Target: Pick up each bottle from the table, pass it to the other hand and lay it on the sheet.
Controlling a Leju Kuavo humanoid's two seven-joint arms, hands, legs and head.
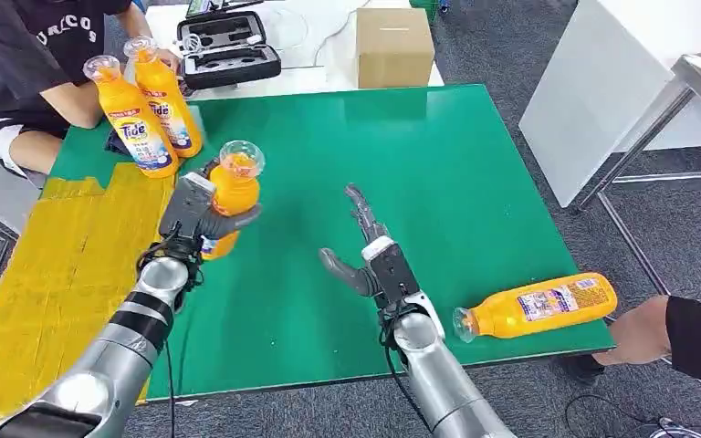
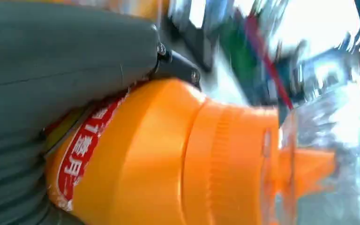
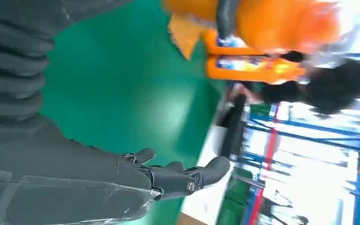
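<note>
Four orange plastic detergent bottles with clear caps — one held, two standing, one lying.

The left hand (image 1: 203, 212) grips one orange bottle (image 1: 231, 194) upright above the green tabletop (image 1: 329, 164), beside the yellow sheet (image 1: 64, 265) that covers the tabletop's left side. The right hand (image 1: 371, 251) hovers over the tabletop's middle, fingers spread and holding nothing, with bare green all around it. Two standing bottles (image 1: 149, 108) sit together at the far left corner, a seated person's hand on one. The lying bottle (image 1: 537, 306) rests near the right front edge — another person's hand (image 1: 639, 333) just beside it.
</note>
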